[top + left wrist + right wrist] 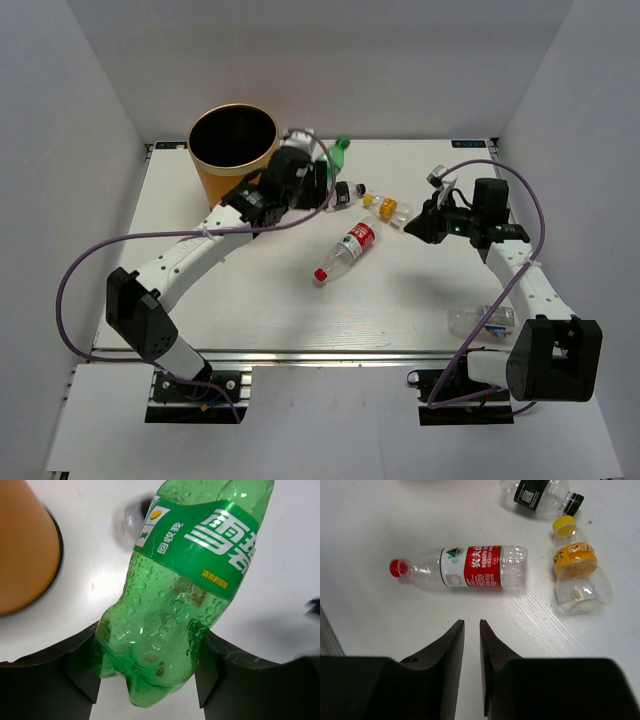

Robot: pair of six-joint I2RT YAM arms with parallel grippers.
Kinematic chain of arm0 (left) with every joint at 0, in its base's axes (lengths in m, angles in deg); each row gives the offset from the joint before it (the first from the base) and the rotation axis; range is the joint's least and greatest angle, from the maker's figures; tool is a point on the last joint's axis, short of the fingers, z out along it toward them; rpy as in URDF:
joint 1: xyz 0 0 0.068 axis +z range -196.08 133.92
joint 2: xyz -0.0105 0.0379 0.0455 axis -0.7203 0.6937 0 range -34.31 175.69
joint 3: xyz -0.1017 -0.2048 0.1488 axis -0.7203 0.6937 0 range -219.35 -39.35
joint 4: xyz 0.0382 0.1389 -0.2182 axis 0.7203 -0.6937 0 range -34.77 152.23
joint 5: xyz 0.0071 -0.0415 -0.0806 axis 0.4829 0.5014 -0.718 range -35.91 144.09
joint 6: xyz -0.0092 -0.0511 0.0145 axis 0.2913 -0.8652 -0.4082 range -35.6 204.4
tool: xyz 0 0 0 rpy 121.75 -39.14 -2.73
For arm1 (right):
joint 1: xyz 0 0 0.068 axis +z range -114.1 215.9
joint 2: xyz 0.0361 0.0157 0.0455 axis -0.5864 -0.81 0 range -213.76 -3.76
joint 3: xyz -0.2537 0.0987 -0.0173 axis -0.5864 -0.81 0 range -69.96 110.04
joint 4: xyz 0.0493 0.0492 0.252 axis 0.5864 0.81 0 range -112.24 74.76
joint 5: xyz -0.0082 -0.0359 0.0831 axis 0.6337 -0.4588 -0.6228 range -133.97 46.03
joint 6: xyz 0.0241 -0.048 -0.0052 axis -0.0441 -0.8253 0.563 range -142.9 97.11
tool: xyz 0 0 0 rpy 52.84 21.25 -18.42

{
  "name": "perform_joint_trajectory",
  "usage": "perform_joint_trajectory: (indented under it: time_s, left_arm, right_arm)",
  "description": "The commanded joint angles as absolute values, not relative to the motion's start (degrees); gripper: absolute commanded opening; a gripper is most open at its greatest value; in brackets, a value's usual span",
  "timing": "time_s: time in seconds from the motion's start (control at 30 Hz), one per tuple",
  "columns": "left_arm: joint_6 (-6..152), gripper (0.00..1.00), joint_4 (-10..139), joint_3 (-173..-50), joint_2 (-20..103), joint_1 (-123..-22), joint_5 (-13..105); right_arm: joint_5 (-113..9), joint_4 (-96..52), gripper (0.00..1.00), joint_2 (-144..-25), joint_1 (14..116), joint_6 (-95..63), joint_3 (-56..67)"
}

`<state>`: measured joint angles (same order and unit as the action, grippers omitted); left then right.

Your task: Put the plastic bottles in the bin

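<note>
Desk [250, 300]: white, bottles scattered on it.
Bin [215, 187]: tall, orange, black inside, far left corner.
Left hand [147, 672]: clamped on the base of the green bottle [165, 610], near the bin.
Right hand [472, 650]: fingers nearly together, empty.
Red-label bottle [470, 573]: clear, red cap, lying mid-desk.
Yellow-cap bottle [577, 575]: clear, squat, lying beside a black-label bottle [540, 495].

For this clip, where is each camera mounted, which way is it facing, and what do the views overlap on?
Top external: above and behind the robot, facing down on the table; both arms show whole.
Left wrist: wrist-mounted, facing along the left end effector at the green bottle it clamps; orange bin at left.
Right wrist: wrist-mounted, facing down past the right end effector at the red-label bottle.
Shared: top external also shows both bottles.
</note>
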<state>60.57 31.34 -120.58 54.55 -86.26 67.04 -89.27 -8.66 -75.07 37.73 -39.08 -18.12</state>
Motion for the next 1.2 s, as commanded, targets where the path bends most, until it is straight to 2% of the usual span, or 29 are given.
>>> perform_joint_trajectory:
  time_s: [0.0, 0.07, 0.27, 0.37, 0.43, 0.5, 0.57, 0.6, 0.63, 0.7, 0.73, 0.77, 0.8, 0.83, 0.87, 0.9, 1.03, 1.17]
  left_arm:
    - [63.0, 0.0, 30.1, -132.1, 56.2, -84.7, 72.3]
    - [63.0, 0.0, 27.9, -137.8, 60.2, -83.9, 77.0]
    - [58.7, 0.0, 25.8, -155.7, 66.0, -79.7, 88.1]
    - [55.0, 0.0, 22.2, -158.9, 67.3, -76.2, 92.1]
    - [52.6, 0.0, 20.5, -158.9, 67.3, -73.6, 93.7]
    - [50.9, 0.0, 17.8, -158.9, 67.3, -71.7, 93.7]
    - [50.3, 0.0, 17.1, -158.9, 67.3, -68.9, 93.1]
    - [49.7, 0.09, 15.6, -158.9, 67.9, -68.1, 92.5]
    - [49.7, 0.21, 15.0, -158.9, 68.7, -67.1, 90.5]
    - [49.2, 0.49, 12.2, -160.3, 70.0, -64.9, 88.5]
    - [49.2, 0.69, 11.7, -160.3, 70.6, -64.4, 86.3]
    - [49.2, 0.75, 11.2, -160.8, 71.3, -63.7, 85.6]
    - [49.2, 0.81, 11.2, -160.2, 71.3, -63.7, 84.7]
    - [49.8, 0.92, 11.2, -159.1, 71.3, -63.1, 82.9]
    - [50.3, 0.92, 11.7, -159.1, 70.6, -63.1, 82.2]
    - [50.9, 1.0, 12.2, -158.2, 69.8, -62.6, 80.8]
    - [54.4, 1.0, 12.2, -157.6, 67.2, -62.6, 78.0]
    - [58.7, 1.0, 11.3, -157.0, 62.8, -62.6, 73.7]
  right_arm:
    - [-91.7, -6.0, 0.27, -75.7, 37.5, -50.0, -18.1]
    - [-92.4, -4.0, 0.38, -76.5, 37.7, -52.6, -18.0]
    - [-93.0, -1.4, 0.41, -78.8, 37.8, -57.2, -16.9]
    - [-93.2, -1.4, 0.41, -79.3, 37.7, -57.7, -16.8]
    - [-93.0, -1.9, 0.45, -79.3, 37.7, -58.2, -16.9]
    - [-93.1, -1.7, 0.51, -79.3, 37.7, -59.1, -16.7]
    - [-95.1, -0.7, 0.64, -79.6, 38.1, -64.1, -16.0]
    - [-97.3, 1.0, 0.67, -79.8, 38.4, -67.6, -15.6]
    - [-98.4, 2.0, 0.77, -80.3, 38.5, -70.0, -15.2]
    - [-101.0, 4.3, 0.84, -80.9, 39.0, -81.0, -13.0]
    - [-102.4, 10.7, 0.87, -82.7, 40.2, -84.2, -12.4]
    - [-103.6, 12.4, 0.9, -83.4, 40.9, -94.4, -11.4]
    - [-103.8, 14.6, 0.9, -84.3, 41.5, -98.2, -8.6]
    - [-103.9, 20.0, 0.9, -87.1, 43.8, -101.8, -7.2]
    - [-103.1, 21.2, 0.9, -88.0, 44.7, -110.5, -4.2]
    - [-102.8, 21.6, 0.9, -89.3, 45.5, -112.4, -3.3]
    - [-96.5, 21.2, 0.9, -96.2, 51.8, -121.1, 1.7]
    - [-89.3, 29.8, 0.9, -102.5, 56.4, -135.2, 7.7]
